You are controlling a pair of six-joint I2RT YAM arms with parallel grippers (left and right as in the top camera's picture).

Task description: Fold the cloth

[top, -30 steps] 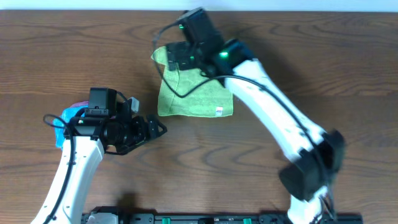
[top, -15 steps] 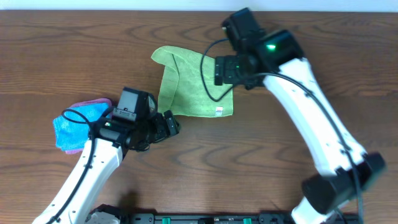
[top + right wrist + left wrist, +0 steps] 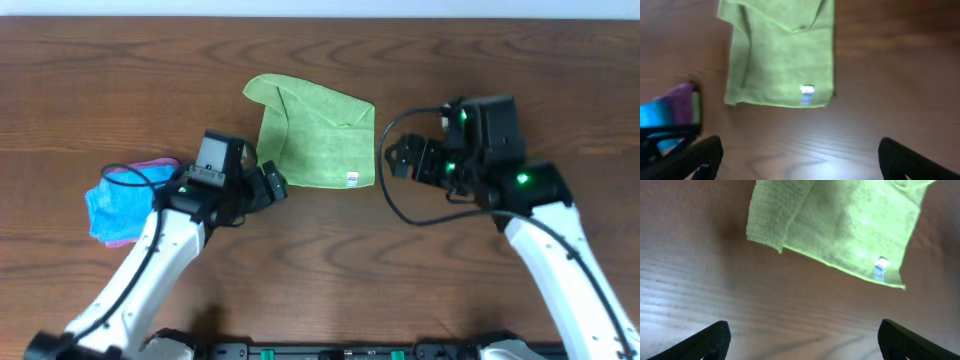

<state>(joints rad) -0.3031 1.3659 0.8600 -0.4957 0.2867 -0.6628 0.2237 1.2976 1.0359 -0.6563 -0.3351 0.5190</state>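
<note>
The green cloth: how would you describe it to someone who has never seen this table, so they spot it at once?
On the brown wooden table, look toward the far middle. The cloth lies there flat with one side folded over. It is lime green with a small white tag near one corner, unlike the blue cloth and pink cloth bundled together to the left.

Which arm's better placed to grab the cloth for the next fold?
Likely left: the left tool, open, sits by the cloth's near-left corner; the right tool stands clear of its right edge.
</note>
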